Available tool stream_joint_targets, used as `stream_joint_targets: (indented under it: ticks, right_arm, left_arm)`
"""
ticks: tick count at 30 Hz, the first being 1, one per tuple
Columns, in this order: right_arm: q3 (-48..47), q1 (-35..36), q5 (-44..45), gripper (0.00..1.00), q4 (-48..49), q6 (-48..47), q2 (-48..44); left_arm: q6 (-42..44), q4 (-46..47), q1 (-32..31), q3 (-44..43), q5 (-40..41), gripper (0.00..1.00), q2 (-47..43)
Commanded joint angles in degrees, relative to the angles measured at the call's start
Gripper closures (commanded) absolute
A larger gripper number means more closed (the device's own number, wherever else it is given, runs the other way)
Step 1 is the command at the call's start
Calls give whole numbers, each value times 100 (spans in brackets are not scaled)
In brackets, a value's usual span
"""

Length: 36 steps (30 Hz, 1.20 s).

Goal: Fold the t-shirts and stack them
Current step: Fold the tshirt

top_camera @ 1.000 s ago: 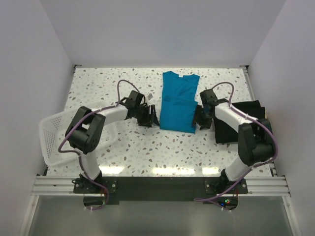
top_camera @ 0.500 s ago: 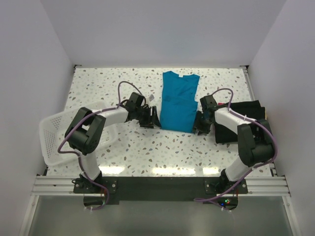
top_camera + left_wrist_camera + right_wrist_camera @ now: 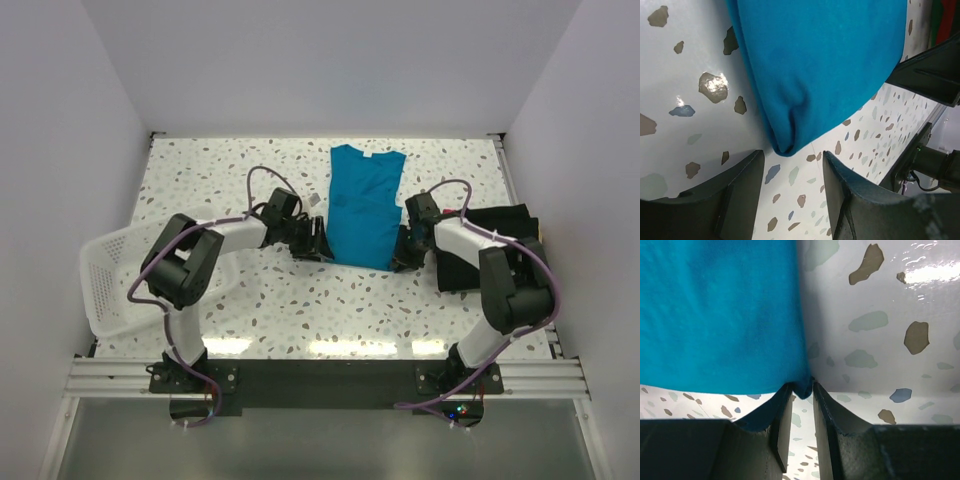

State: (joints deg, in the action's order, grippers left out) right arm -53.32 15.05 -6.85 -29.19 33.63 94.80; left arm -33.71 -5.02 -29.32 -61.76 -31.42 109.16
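Now the speckled tabletop (image 3: 300, 300) carries the white basket (image 3: 100, 270) at its left edge. The teal t-shirt (image 3: 362, 205) lies lengthwise in the middle, collar away from the arms, and the black t-shirt (image 3: 508, 218) sits at the right. Over the last second both arms slid in to the teal t-shirt's near corners. The right gripper (image 3: 801, 390) has narrowed its jaws until they pinch the near right corner. The left gripper (image 3: 792, 160) holds its jaws apart, straddling the near left corner without nipping it. The next fold looks ready once the left side bites. The right arm covers much of the black t-shirt, so its shape is unclear. How many cloth layers the right jaws caught cannot be told.
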Motion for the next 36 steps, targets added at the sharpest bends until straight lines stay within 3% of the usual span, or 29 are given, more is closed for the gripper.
stream_joint_targets:
  ticks: [1, 4, 6, 8, 14, 25, 36]
  right_arm:
    - [-82, 7, 9, 73, 133, -75, 187]
    - [-126, 16, 0, 77, 124, -84, 214]
    - [-170, 7, 0, 82, 115, -93, 258]
    - [-196, -2, 8, 92, 63, -84, 293]
    - [-249, 7, 26, 100, -8, -120, 302]
    - [-232, 16, 114, 100, -464, -164, -207]
    - [340, 191, 105, 100, -1035, 47, -1550]
  left_arm:
    - [-12, 63, -82, -170, -66, 45, 201]
    - [14, -139, -91, -240, -22, 58, 333]
    - [23, -201, -91, -267, -22, 72, 430]
    - [23, -237, -91, -267, -5, 82, 465]
    - [49, -254, -91, -293, 92, 100, 483]
    - [-12, -280, -126, -56, 242, 100, -166]
    - [-30, -1080, -346, 190, 733, 100, -1116]
